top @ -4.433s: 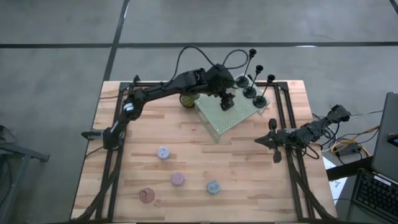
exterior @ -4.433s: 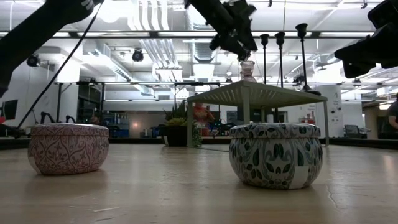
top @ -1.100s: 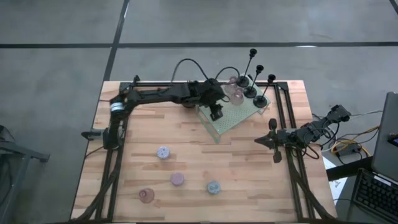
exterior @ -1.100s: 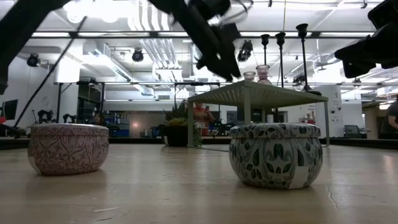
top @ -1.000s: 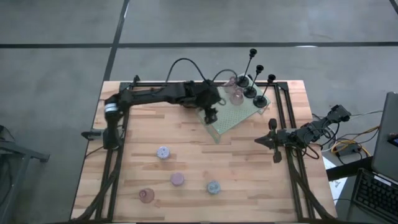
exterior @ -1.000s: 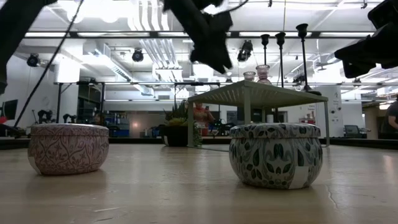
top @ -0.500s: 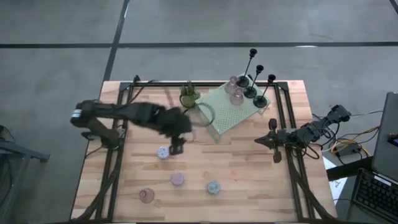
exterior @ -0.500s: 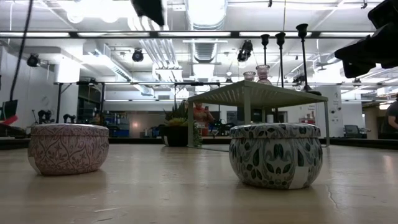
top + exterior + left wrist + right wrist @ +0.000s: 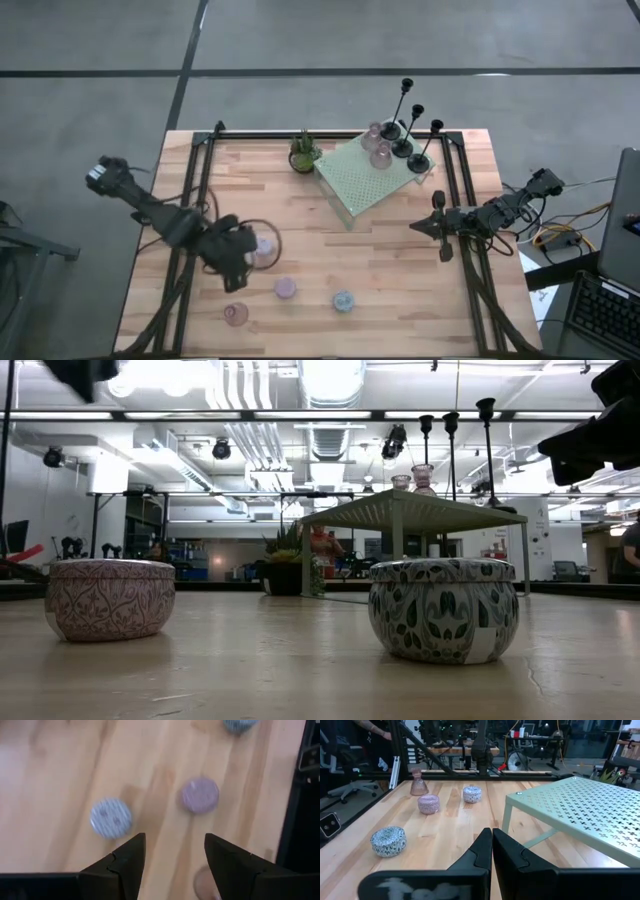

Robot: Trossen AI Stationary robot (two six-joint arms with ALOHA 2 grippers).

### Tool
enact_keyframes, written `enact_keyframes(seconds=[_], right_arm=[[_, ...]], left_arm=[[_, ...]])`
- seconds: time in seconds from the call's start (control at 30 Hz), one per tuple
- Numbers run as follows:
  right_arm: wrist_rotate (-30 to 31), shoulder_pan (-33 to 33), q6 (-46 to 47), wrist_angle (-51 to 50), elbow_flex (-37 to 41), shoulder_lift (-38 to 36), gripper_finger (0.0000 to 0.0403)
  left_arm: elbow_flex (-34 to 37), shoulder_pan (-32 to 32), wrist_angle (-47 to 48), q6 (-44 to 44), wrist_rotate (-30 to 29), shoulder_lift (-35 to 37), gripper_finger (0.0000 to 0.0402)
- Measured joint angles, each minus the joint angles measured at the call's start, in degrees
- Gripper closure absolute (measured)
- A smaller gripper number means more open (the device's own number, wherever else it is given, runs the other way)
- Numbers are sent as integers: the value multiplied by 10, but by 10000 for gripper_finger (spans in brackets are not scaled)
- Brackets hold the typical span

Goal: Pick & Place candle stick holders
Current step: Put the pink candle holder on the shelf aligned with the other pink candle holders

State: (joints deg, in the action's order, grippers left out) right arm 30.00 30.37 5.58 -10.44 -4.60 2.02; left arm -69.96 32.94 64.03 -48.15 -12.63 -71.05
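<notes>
Nearest the table's front edge stands the last pinkish glass cup (image 9: 235, 315), with the pink tin (image 9: 286, 288), blue tin (image 9: 343, 300) and lilac tin (image 9: 264, 245) close by. Left gripper (image 9: 237, 258) hovers over them, fingers apart and empty. Descending off-centre could tip the cup. Farther off, the green platform (image 9: 352, 186) carries the placed holders; the right gripper (image 9: 437, 226) waits clenched.

We see a pale wood bench (image 9: 380, 270) carrying a pale green platform (image 9: 365, 180) with cross-shaped perforations. Three black holders (image 9: 412, 135) stand there beside pinkish glass cups (image 9: 378, 150). Round holders come in lilac floral (image 9: 111, 817), vine-patterned pink (image 9: 199, 795) and blue leaf-patterned (image 9: 444, 608).
</notes>
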Motion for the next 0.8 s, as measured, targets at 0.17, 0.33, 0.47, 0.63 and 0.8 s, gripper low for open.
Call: enact_keyframes(seconds=[0.17,0.33,0.47,0.63,0.8], right_arm=[[0,0,2,0,0,0,394],[0,0,1,0,0,0,394],[0,0,0,0,0,0,394],[0,0,2,0,0,0,394],[0,0,2,0,0,0,394]], left_arm=[[36,83,-1,-106,3,2,195],[54,163,-4,-233,13,-6,195],[67,207,-8,-312,-5,-18,195],[96,219,-26,-364,4,-36,195],[110,219,-58,-372,45,-60,195]])
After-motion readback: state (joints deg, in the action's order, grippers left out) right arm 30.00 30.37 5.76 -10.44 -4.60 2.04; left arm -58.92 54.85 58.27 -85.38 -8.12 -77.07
